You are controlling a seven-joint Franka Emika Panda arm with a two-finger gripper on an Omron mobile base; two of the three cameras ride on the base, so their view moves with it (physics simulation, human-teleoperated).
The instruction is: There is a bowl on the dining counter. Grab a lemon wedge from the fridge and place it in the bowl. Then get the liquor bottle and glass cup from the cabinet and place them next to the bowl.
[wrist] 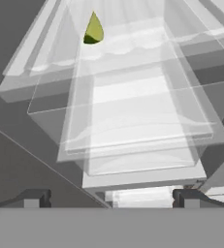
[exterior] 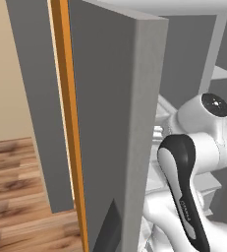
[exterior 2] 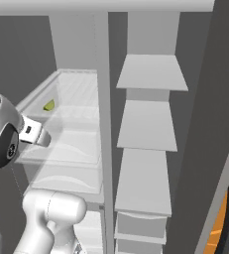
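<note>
There is almost no text to read here. In the left base view, one small line of pale letters runs along the dark cover of the robot arm [exterior: 184,197], near its lower part, but the letters are too small and blurred, so I cannot tell what they say. No label, brand, number or sign can be read on the fridge [exterior 2: 106,99], its shelves etc., from any view.
</note>
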